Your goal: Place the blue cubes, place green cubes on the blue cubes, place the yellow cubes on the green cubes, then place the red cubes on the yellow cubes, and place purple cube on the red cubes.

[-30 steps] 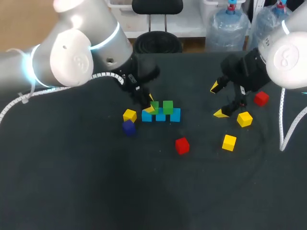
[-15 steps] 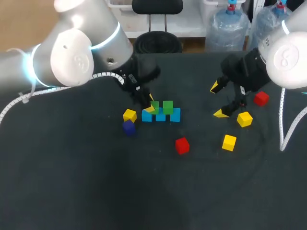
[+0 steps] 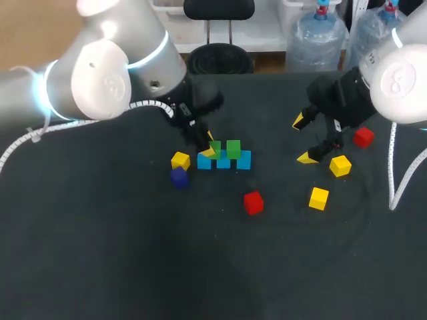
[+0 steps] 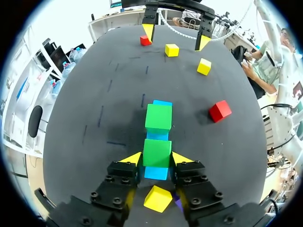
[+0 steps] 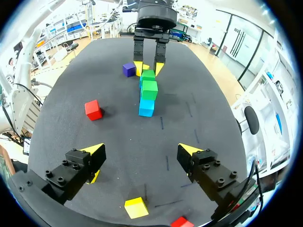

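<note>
Step in hand: green layer, by my judgement. 2 green cubes sit on the row of 3 small light-blue cubes [image 3: 244, 160] at mid-surface.
Left end effector [image 4: 157, 158]: pinching the nearer small green cube [image 4: 157, 152], 1 yellow tip against each side, with the cube resting on the blue row.
Second green cube [image 4: 158, 117]: on the same row, just ahead of the held one.
Right end effector [image 5: 142, 150]: spread wide and holding nothing, well apart from the stack.
Next move: likely release, then a straight lift so the fingers do not drag the green cube off. Yellow layer follows.
Yellow stock: 1 small yellow cube [image 3: 180, 160] just beside the left end effector, and 2 [image 3: 319, 198] [image 3: 340, 165] near the right one.
Other stock: dark purple cube [image 3: 178, 177]; red cubes [image 3: 253, 202] [image 3: 363, 137].
Edges: the stack stands well apart from every edge of the black surface [image 3: 133, 267].
Room: tight beside the left end effector because of the yellow and purple cubes; open above.
</note>
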